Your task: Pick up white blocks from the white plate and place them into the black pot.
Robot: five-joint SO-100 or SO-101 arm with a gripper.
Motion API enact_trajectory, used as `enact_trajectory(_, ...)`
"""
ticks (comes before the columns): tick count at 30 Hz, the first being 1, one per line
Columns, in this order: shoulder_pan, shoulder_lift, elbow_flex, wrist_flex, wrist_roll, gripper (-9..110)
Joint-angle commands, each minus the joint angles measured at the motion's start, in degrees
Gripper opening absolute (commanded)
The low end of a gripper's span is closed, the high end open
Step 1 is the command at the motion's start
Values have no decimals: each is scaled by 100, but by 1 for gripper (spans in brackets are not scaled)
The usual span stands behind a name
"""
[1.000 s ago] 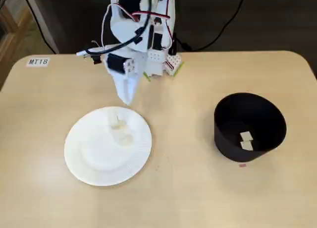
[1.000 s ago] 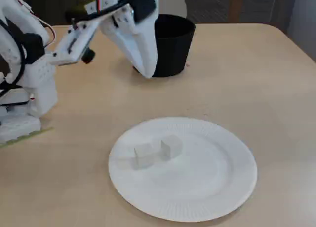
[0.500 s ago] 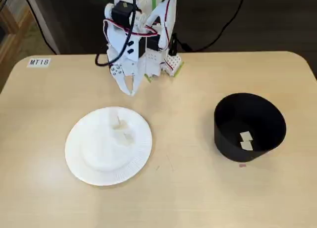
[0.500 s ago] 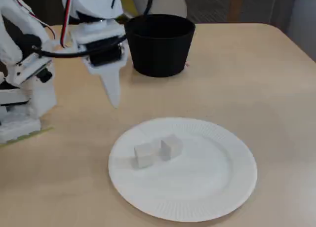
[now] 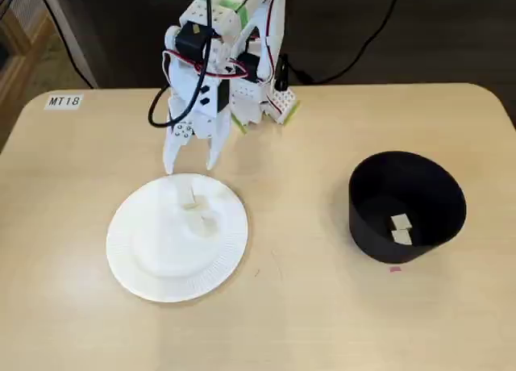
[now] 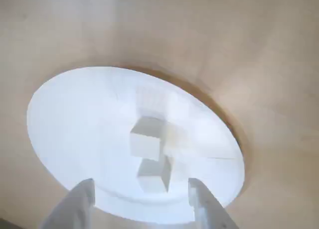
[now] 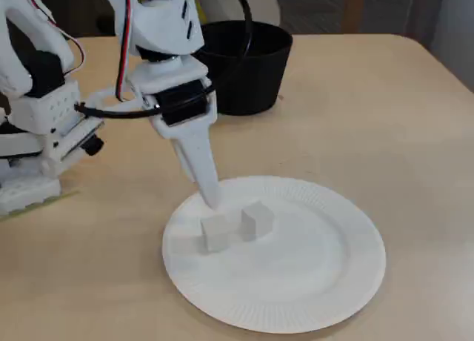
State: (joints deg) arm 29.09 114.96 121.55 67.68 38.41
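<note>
I see my gripper spread wide and empty over the far rim of the white plate, two white blocks sitting side by side on the plate just below the fingertips, two more blocks inside the black pot well apart on the table.

The arm is showing a white plastic shell with black servo blocks set between its links. Red, white and black cables are looping along it (one thick black loop hanging at the side). The gripper is tapering into two white pointed fingers.
</note>
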Motion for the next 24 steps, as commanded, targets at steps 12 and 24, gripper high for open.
enact_trajectory(12, 334, -571, -132, -448, 97, 22)
enact_trajectory(24, 272, -1037, -132, -914, 211, 20)
